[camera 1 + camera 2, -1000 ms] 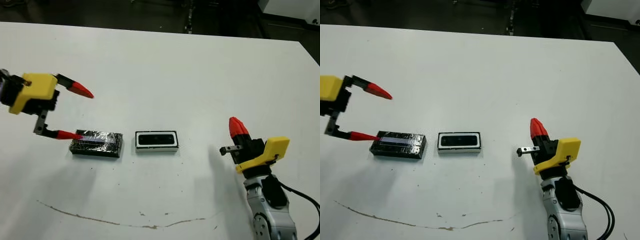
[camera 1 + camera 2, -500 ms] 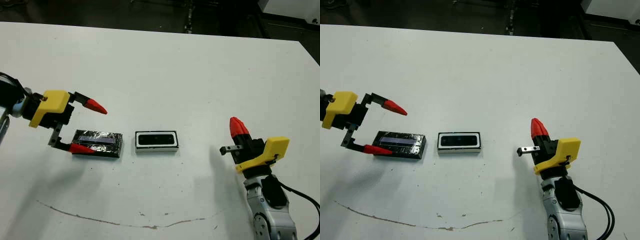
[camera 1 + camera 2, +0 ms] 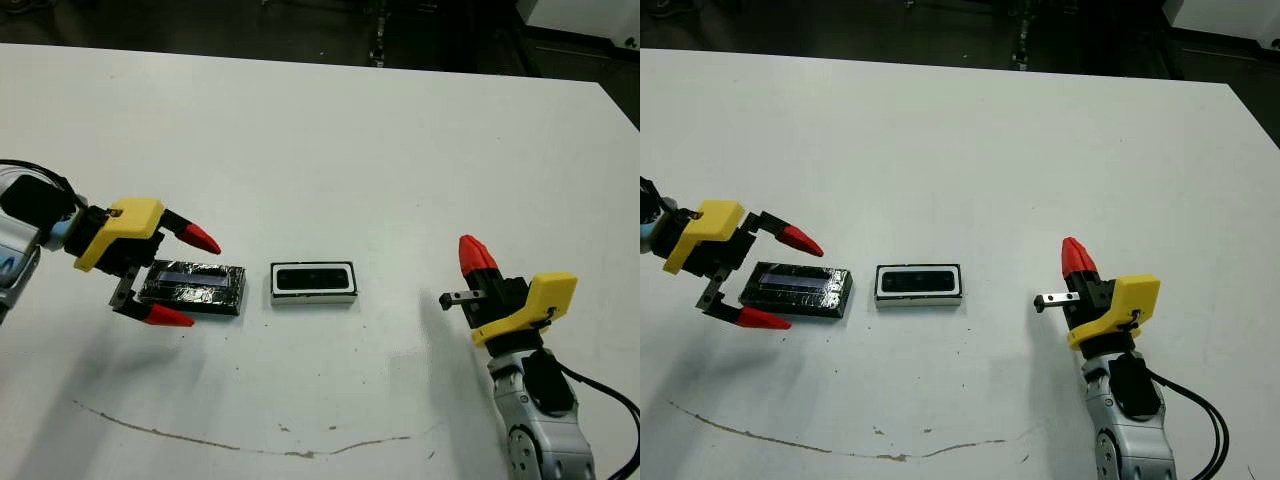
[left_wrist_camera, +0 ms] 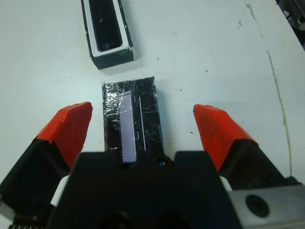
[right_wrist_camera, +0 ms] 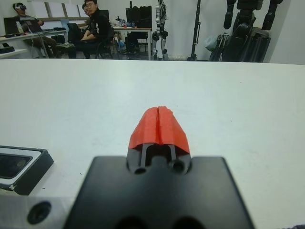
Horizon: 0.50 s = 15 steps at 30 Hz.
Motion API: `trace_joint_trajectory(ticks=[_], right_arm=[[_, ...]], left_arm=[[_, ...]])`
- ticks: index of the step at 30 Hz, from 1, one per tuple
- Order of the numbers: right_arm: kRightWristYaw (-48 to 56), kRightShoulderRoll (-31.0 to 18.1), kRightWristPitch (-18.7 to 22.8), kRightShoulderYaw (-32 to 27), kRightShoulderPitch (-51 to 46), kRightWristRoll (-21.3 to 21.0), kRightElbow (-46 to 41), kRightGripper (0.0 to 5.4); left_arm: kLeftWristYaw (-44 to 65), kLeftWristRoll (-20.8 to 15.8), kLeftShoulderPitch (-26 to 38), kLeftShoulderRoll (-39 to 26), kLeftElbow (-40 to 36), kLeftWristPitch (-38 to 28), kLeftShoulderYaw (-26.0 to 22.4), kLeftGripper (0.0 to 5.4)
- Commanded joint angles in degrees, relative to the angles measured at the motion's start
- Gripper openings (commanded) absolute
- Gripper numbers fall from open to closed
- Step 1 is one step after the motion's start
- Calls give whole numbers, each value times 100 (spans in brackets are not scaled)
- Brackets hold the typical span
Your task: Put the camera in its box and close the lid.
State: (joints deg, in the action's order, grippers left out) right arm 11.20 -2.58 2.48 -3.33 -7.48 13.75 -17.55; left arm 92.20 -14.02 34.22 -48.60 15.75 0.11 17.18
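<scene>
Straddling the lid (image 3: pixel 193 288), the left end effector (image 3: pixel 182 278) is shown spread wide, nothing gripped, one red finger on each long side. The lid lies flat on the worktop (image 3: pixel 330 130), just beside the box (image 3: pixel 314 281), in whose hollow the camera (image 3: pixel 313 279) is seen already seated. An off-centre closure could skew the glossy lid or push it against the box. The right end effector (image 3: pixel 473 256), fingers pressed together and empty, is parked well apart.
</scene>
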Motion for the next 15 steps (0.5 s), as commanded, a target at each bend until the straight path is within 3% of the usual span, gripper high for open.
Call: trace_joint_trajectory(ticks=[1, 5, 10, 15], right_arm=[[46, -76, 65, -41, -34, 63, 27, 2], [27, -83, 14, -7, -65, -11, 31, 2], [71, -104, -70, -52, -51, 3, 101, 2], [120, -110, -38, -107, -37, 80, 97, 2]], left_arm=[[-4, 142, -52, 94, 122, -178, 18, 540], [-67, 342, -82, 163, 190, -324, -1, 540], [10, 340, -49, 279, 398, -422, -44, 540], [-22, 473, -12, 273, 415, -181, -3, 540]])
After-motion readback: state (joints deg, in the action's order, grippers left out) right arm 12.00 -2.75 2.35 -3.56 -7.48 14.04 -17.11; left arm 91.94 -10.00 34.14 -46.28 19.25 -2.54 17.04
